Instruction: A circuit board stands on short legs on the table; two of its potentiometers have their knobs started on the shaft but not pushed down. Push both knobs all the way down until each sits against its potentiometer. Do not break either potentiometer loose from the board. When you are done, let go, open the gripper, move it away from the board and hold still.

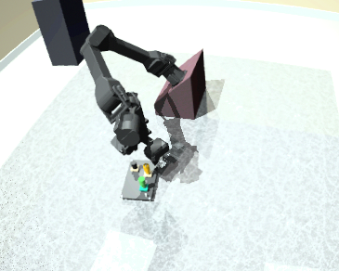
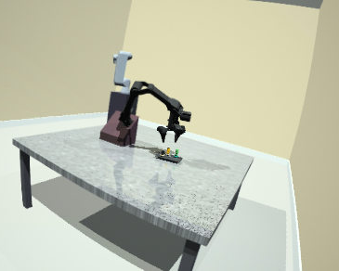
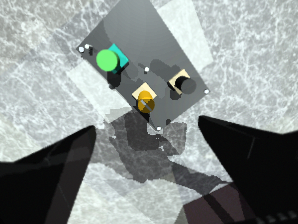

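A dark grey circuit board (image 1: 130, 187) (image 2: 171, 159) (image 3: 150, 35) stands on the marble table. It carries a green knob (image 1: 142, 182) (image 2: 177, 151) (image 3: 107, 60) on a teal potentiometer, an orange knob (image 1: 148, 169) (image 2: 168, 150) (image 3: 145, 100) on a tan potentiometer, and a black knob (image 1: 134, 164) (image 3: 188, 85) on a tan potentiometer. My gripper (image 1: 162, 155) (image 2: 171, 135) (image 3: 148, 125) is open and empty. It hangs above the table beside the board's edge, near the orange knob, touching nothing.
A maroon wedge-shaped block (image 1: 184, 90) (image 2: 120, 130) stands on the table behind the board, at the arm's base. A dark tall box (image 1: 60, 30) (image 2: 116, 103) stands at the far corner, with a grey-white robot arm on it.
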You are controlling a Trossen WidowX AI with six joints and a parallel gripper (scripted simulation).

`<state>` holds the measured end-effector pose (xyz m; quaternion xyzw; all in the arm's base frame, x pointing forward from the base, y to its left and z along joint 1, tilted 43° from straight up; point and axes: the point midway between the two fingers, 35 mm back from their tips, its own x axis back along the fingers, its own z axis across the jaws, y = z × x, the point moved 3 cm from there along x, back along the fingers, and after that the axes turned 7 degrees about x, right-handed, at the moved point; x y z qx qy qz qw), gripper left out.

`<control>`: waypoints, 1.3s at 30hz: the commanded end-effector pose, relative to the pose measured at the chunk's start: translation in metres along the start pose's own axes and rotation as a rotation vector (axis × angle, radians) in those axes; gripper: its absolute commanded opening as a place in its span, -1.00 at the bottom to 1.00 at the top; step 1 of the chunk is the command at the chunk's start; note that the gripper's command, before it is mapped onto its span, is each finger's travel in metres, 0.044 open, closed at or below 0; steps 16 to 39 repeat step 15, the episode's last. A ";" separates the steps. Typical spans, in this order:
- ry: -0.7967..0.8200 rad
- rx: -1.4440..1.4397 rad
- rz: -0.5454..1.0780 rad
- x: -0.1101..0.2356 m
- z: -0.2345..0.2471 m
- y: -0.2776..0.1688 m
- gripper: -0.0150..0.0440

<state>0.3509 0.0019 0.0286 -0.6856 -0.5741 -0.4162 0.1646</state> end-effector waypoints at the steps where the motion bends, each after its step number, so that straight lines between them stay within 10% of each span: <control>1: -0.006 0.152 0.000 0.000 -0.003 -0.005 1.00; 15: -0.009 0.640 0.000 0.002 -0.009 -0.018 1.00; 39: -0.009 0.640 0.000 0.002 -0.009 -0.018 1.00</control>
